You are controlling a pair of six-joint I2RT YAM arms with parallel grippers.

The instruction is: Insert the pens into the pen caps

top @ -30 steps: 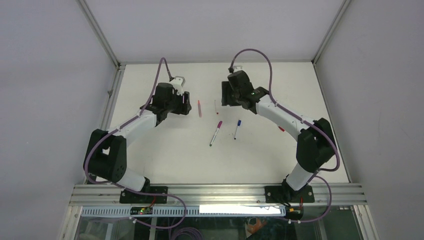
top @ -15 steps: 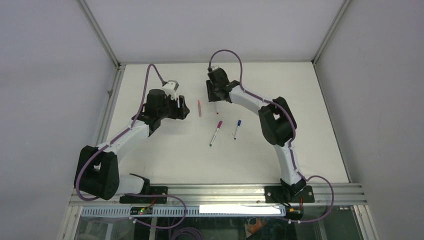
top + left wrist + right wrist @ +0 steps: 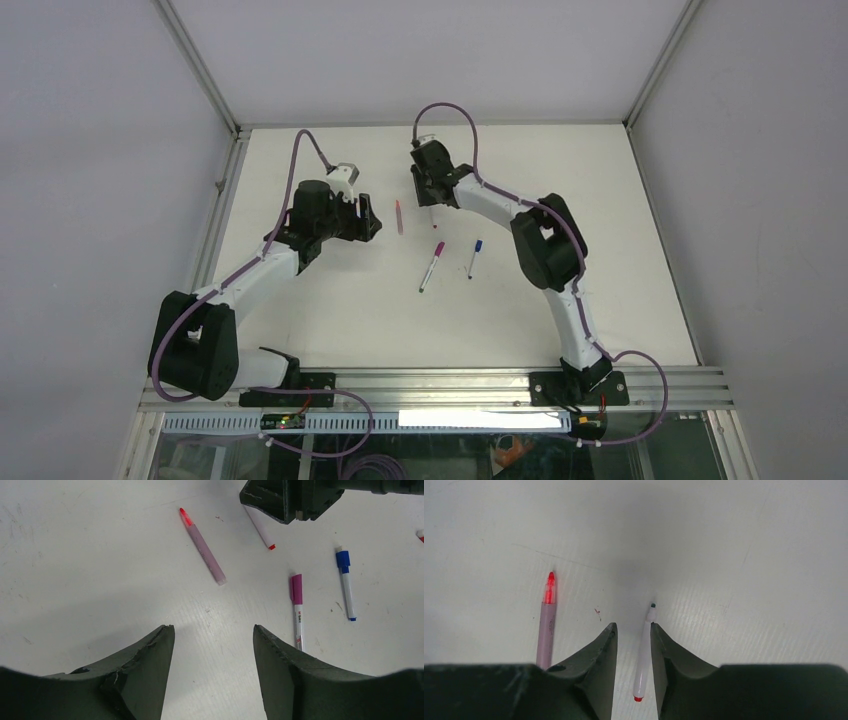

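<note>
My right pincer is low over the surface, its fingers narrowly apart astride a white pen, not yet clamped. The pinkish pen lies at nine o'clock of it. My left pincer hangs wide apart, with that pinkish pen at twelve o'clock.

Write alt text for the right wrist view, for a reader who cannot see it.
The right gripper, jaws open, straddles a slim white pen lying on the white table. A pink pen with a red tip lies apart at the picture's left.
</note>
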